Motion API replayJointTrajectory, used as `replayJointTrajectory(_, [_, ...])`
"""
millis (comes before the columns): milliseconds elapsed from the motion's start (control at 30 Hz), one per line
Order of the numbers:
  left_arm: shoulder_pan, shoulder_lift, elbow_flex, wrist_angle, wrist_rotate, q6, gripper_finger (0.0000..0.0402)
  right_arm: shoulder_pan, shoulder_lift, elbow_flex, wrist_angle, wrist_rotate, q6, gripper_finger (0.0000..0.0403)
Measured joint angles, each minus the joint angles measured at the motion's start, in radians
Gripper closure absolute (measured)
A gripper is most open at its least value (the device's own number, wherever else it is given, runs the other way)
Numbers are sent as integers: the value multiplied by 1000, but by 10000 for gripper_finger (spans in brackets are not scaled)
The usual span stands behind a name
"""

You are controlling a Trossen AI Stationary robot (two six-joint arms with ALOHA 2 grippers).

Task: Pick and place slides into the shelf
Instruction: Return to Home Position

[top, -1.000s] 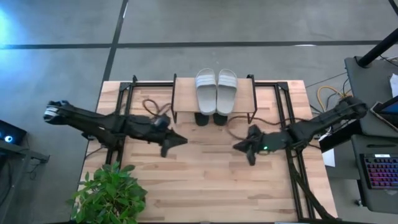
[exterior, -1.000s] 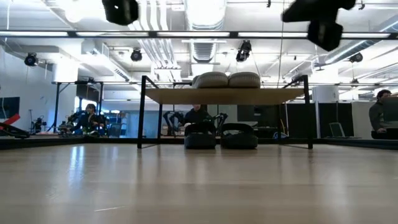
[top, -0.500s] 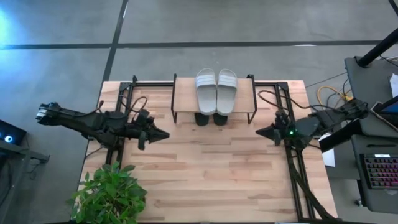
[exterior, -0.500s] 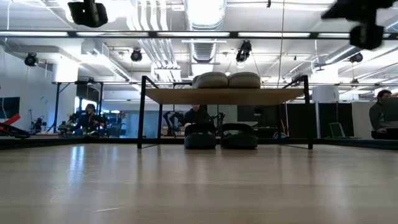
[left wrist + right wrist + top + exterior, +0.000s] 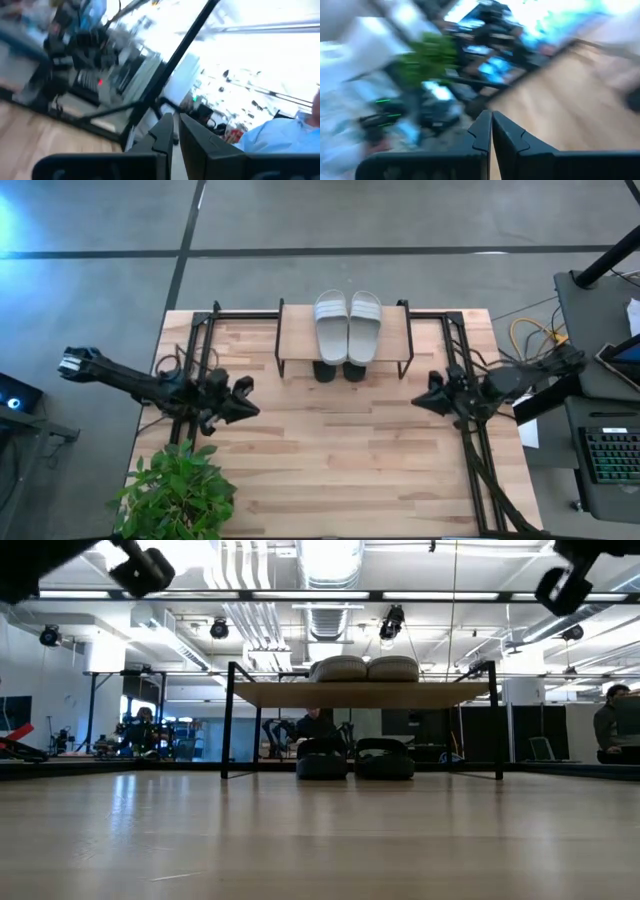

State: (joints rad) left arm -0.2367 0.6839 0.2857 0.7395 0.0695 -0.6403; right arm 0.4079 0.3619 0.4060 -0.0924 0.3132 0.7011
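Observation:
The shelf (image 5: 300, 340) stands at the table's far middle. The light grey slides (image 5: 348, 326) lie side by side on its plank top. The black slides (image 5: 337, 370) rest on the table beneath it, heels toward the near edge. The low view shows the grey pair (image 5: 365, 668) on the plank and the black pair (image 5: 356, 758) under it. My left gripper (image 5: 248, 398) hangs above the table left of the shelf, shut and empty. My right gripper (image 5: 420, 398) is raised to the right of the shelf, also shut and empty. Both wrist views (image 5: 176, 131) (image 5: 491, 129) show the fingers together with nothing between them.
A potted green plant (image 5: 178, 492) stands at the table's near left corner. Black frame rails and cables (image 5: 462, 370) run along both sides of the table. A keyboard (image 5: 610, 452) sits on a stand right of the table. Bare wood (image 5: 340, 460) lies in front of the shelf.
Both arms have drawn back from the table's middle. The left gripper has moved toward the left edge and the right gripper toward the right edge, each folding in toward its own base. The slides and the shelf have stayed where they were.

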Motion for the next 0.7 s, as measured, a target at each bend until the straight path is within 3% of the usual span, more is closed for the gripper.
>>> replayJointTrajectory(100, [1, -20, -114, 162, -47, 56, 387, 0, -15, -92, 225, -94, -102, 394])
replayJointTrajectory(200, [11, -66, -197, 212, -131, 99, 387, -10, -55, -133, 214, -42, -115, 394])
replayJointTrajectory(300, [32, -117, -260, 213, -141, 105, 387, -22, -112, -161, 164, 2, -116, 394])
replayJointTrajectory(567, [123, -277, -277, -17, -78, 175, 387, -40, -298, -191, 39, 25, -136, 394])
replayJointTrajectory(700, [170, -368, -277, -157, 17, 153, 387, -42, -364, -230, 18, 58, -153, 394])
